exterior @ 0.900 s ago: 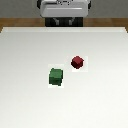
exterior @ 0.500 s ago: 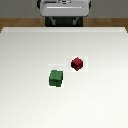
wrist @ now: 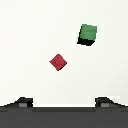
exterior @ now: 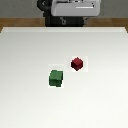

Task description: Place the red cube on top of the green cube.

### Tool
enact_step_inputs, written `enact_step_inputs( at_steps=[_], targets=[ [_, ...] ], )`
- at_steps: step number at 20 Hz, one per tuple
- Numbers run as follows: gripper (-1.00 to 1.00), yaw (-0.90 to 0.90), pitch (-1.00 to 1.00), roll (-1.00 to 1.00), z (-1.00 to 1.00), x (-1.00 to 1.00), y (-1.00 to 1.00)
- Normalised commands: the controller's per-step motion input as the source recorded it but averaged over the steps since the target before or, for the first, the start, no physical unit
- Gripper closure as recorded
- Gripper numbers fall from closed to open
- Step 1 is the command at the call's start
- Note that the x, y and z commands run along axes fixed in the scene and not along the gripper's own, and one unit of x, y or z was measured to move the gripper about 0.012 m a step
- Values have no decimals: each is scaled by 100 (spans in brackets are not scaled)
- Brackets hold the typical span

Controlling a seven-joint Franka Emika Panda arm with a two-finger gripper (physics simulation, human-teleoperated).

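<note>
Spreading across nearly all of the exterior view, the white table (exterior: 30, 90) is carrying both cubes on its flat top, with a strip of brown floor (exterior: 15, 23) showing beyond its far edge. Behind that edge the robot's grey and black body (exterior: 72, 12) is sitting at the top of the exterior view, high above the surface.

The gripper (wrist: 64, 102) is showing in both views, in the wrist view as two dark fingertips (wrist: 22, 102) poking up from a black band; they are standing wide apart with nothing between them, so the jaws are spread and holding nothing. Both cubes are lying well clear of those tips.

The green cube (exterior: 56, 78) is resting on the table near the middle, a little toward the exterior view's left, and is showing again in the wrist view (wrist: 87, 34) with a dark shadowed side. The red cube (exterior: 77, 63), slightly smaller, is sitting near it but apart, farther back and toward the exterior view's right, turned so one corner is facing the camera; in the wrist view (wrist: 58, 61) it is appearing as a diamond. Neither cube is touching the other.
</note>
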Motion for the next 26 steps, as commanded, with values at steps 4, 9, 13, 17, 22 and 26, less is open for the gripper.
enact_step_inputs(
  at_steps=[4, 9, 13, 17, 22, 26],
  targets=[
    [-100, 4, 0, 0, 0, 0, 0],
    [-100, 54, 0, 0, 0, 0, 0],
    [-100, 67, 0, 0, 0, 0, 0],
    [-100, 0, 0, 0, 0, 0, 0],
    [-100, 0, 0, 0, 0, 0, 0],
    [-100, 0, 0, 0, 0, 100, 0]
  ],
)
